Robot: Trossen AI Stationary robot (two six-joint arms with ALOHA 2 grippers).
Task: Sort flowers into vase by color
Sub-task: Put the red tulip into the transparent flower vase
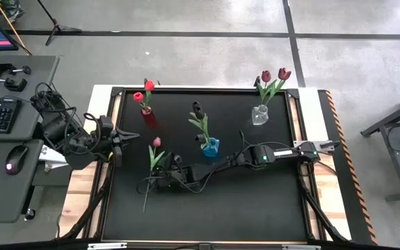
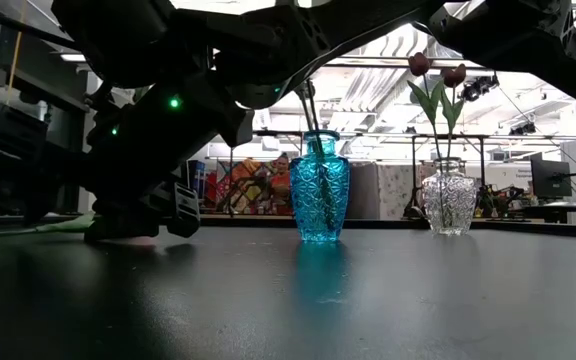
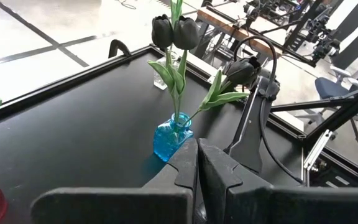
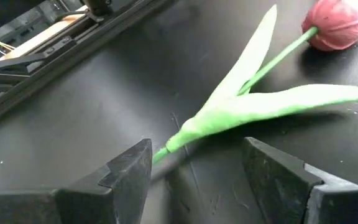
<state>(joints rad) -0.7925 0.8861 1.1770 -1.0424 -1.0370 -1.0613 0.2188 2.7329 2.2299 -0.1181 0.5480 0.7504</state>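
A pink-red tulip lies flat on the black mat left of centre, its head toward the far edge and its leaves spread on the mat. My right gripper reaches in from the right and is low over the mat and open. Its fingers stand on either side of the stem below the leaves. My left gripper waits shut and raised at the left edge. Red, blue and clear vases hold tulips.
The blue vase with near-black tulips stands just right of my right gripper, close beside the right arm. The clear vase holds maroon tulips at the far right. The red vase with two red tulips stands far left. The mat's near half is bare.
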